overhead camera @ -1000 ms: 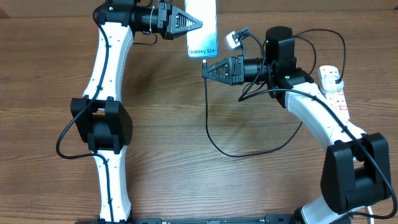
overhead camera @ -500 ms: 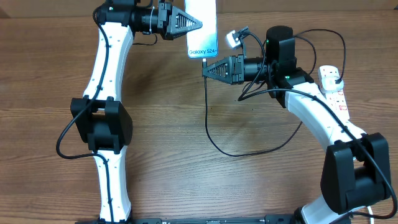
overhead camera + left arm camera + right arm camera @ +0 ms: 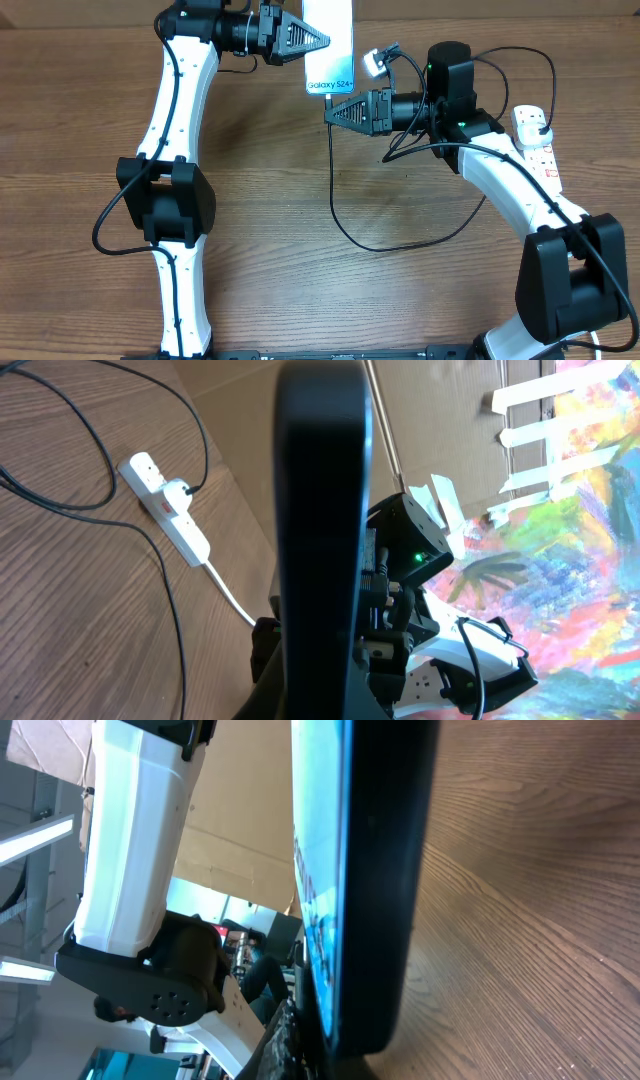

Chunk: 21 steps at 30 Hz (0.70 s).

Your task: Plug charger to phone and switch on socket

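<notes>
The phone [image 3: 330,45] is held in the air near the table's far edge, screen up, "Galaxy S24" along its near edge. My left gripper [image 3: 322,40] is shut on its left side. In the left wrist view the phone [image 3: 320,530] shows edge-on as a dark slab. My right gripper [image 3: 328,112] is shut on the charger's connector tip [image 3: 327,101], which sits right at the phone's near edge. The black cable [image 3: 375,247] loops over the table to a plug in the socket [image 3: 537,142]. The right wrist view has the phone in its middle; the tip is hidden there.
The socket [image 3: 172,512] lies at the right side of the table with its thick white cord running off the edge. The cable loop covers the middle right of the wood. Both arms reach toward the far edge, their wrists close together.
My left gripper has shifted the phone slightly right and toward the connector. The right gripper has held still.
</notes>
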Each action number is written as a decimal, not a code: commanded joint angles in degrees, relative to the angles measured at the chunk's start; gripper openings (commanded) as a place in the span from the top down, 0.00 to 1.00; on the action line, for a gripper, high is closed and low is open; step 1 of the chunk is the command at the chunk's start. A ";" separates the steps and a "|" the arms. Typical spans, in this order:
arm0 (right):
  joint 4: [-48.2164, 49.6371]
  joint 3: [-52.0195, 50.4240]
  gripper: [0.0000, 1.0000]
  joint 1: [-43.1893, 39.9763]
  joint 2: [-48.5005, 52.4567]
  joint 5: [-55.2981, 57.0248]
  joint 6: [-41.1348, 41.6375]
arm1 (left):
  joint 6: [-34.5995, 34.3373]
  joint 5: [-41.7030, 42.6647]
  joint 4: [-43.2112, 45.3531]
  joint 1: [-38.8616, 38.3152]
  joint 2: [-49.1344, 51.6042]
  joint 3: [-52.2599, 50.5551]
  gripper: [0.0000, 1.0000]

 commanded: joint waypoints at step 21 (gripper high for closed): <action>-0.13 1.09 0.96 -0.72 -0.92 0.96 0.24 | -1.86 1.81 0.02 0.24 -2.54 0.68 0.96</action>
